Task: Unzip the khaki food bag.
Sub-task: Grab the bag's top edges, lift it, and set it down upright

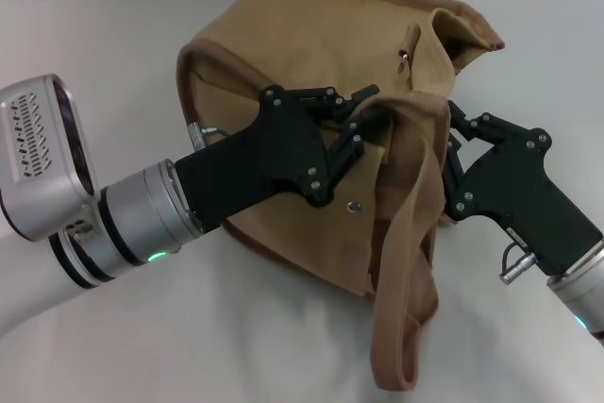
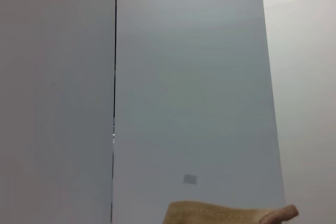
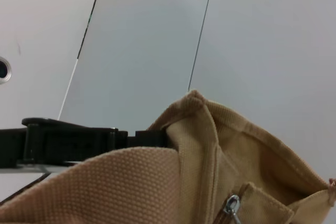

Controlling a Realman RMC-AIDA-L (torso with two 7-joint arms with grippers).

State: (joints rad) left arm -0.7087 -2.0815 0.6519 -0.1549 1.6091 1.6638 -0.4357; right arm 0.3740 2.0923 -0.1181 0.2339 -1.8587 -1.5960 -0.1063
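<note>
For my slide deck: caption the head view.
Both black end effectors, left and right, reach into the slumped tan canvas food bag on a white table.

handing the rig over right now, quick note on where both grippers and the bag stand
Left gripper: reaching in from the left, fingers closed on the brown handle strap of the khaki food bag.
Right gripper: at the bag's right side behind the hanging handle, fingertips hidden.
Bag: slumped on the white table, top sagging toward the far right.
Zipper pull shows in the right wrist view; how far the zipper is open cannot be told.
Left: get a hold on the pull, then run the zipper open.
</note>
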